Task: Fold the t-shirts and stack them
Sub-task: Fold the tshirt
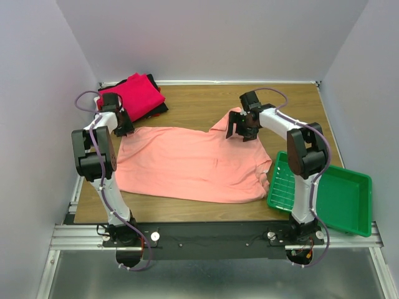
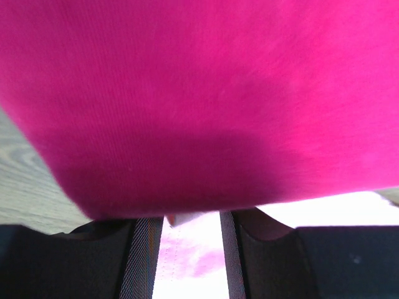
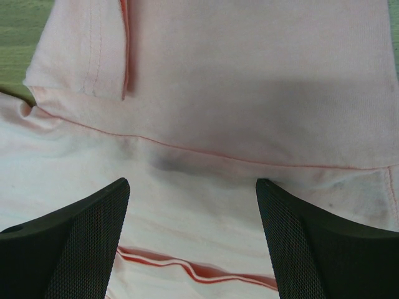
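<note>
The salmon-pink t-shirt (image 1: 187, 165) is spread flat mid-table (image 1: 206, 103). The left gripper (image 1: 126, 129) sits at its far-left corner, jaws partway apart with pale pink cloth showing in the gap, right beside the magenta t-shirt (image 1: 134, 93) piled in the far-left corner. The right gripper (image 3: 193, 205) hangs over the far-right sleeve, jaws wide apart and holding nothing. There's a green tray (image 1: 349, 199) near right.

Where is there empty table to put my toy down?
Bare table runs along the far edge, from the folded stack to the far right corner, widest between the stack and the right gripper. A thin strip lies between the salmon shirt and the near edge. The far left corner is crowded: stack, left gripper and shirt edge meet there.
</note>
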